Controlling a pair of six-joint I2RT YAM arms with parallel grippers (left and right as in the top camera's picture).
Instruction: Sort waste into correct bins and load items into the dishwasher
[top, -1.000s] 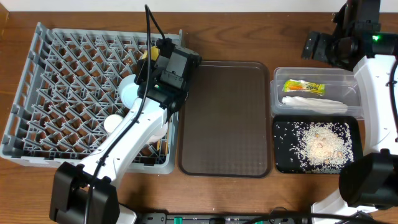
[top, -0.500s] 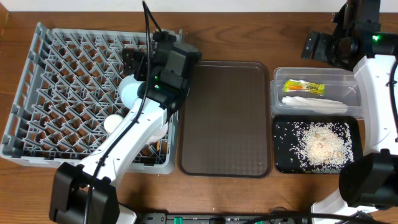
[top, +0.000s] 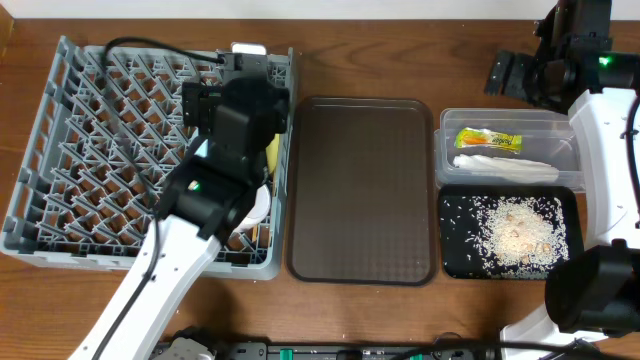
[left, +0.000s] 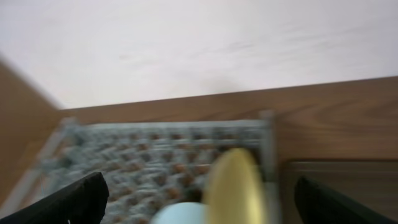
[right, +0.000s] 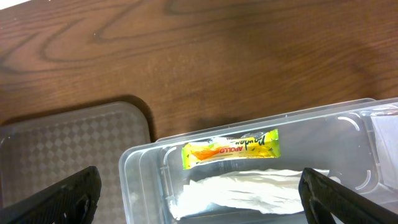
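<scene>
Since nothing is left loose on the bench (top: 360, 60), the task looks close to finished, and the step in hand seems to be the last of the loading. Nearest on the right, the black tray (top: 447, 262) holds the rice (top: 515, 230) in a scattered heap. Across from it, at the near corner of the grey rack (top: 90, 150), a white rim shows beside the left arm and is probably the white bowl (top: 259, 207). The arm hides the cup and the chopsticks, if they are there.

A little further in, the left pincer (left: 200, 198) hangs over the rack with its fingers spread wide, holding nothing. The yellow plate (left: 233, 186) stands on edge among the pegs below it, with the blue bowl (left: 177, 214) alongside. The brown serving tray (top: 362, 190) between rack and bins lies bare.

Further back, the clear tub (top: 445, 120) holds the napkin (top: 505, 165) and the snack wrapper (top: 488, 140). The right pincer (right: 205, 193) hovers above it, also spread wide and empty.

Next, the left arm would need to move aside. A sideways drift would clear the pegs and the plate, and its cable loops over the rack's far side. A check of the covered corner should follow.
</scene>
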